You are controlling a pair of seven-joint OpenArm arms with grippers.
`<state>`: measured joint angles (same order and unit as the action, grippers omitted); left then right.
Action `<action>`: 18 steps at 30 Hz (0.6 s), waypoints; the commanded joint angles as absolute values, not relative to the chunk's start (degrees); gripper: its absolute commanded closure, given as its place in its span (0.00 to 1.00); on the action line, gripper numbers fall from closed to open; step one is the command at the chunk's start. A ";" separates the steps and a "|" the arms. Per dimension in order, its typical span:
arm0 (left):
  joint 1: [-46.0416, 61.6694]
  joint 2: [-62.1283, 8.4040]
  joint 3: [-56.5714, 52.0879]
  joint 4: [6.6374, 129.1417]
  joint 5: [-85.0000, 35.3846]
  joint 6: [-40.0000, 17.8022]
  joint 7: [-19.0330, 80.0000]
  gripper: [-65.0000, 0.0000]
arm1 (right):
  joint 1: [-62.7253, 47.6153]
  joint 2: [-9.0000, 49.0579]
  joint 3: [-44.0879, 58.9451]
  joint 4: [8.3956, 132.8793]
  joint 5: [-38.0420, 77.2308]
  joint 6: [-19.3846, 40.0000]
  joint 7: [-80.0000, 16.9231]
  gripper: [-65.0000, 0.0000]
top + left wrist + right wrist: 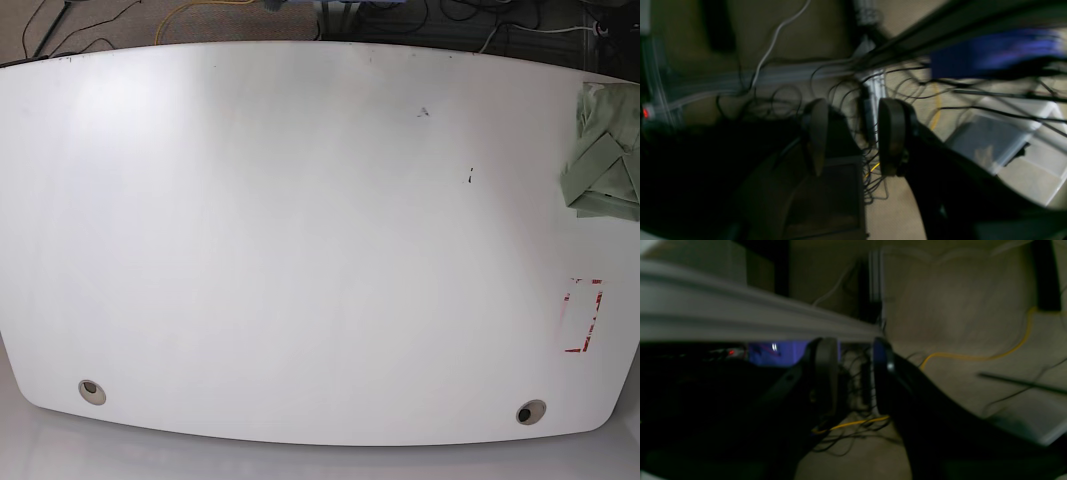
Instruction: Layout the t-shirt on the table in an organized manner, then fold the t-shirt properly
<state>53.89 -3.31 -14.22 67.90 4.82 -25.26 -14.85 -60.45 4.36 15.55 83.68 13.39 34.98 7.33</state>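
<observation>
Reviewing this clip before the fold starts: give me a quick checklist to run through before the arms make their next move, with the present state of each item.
1. T-shirt on the table: ok, bunched at the far right edge in the base view, partly cut off by the frame.
2. T-shirt laid flat: not ok, crumpled.
3. Left gripper free: ok, jaws apart, nothing between them.
4. Right gripper free: ok, jaws apart, nothing held.
5. Arms over the table: not ok, neither shows in the base view; both wrist views show floor and cables.
6. Whole shirt within reach: cannot tell.
</observation>
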 commanded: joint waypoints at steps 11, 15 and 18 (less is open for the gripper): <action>42.95 -3.74 -14.29 52.88 4.79 -25.80 -16.04 0.65 | -49.89 8.31 15.96 65.36 14.02 35.47 8.75 0.75; 39.78 -4.18 -14.29 48.22 4.88 -25.80 -15.96 0.65 | -47.08 8.48 15.87 61.14 13.58 35.47 8.75 0.75; 36.88 -5.14 -14.20 43.82 4.88 -25.80 -15.87 0.65 | -45.23 8.31 15.87 59.12 10.68 35.30 8.75 0.75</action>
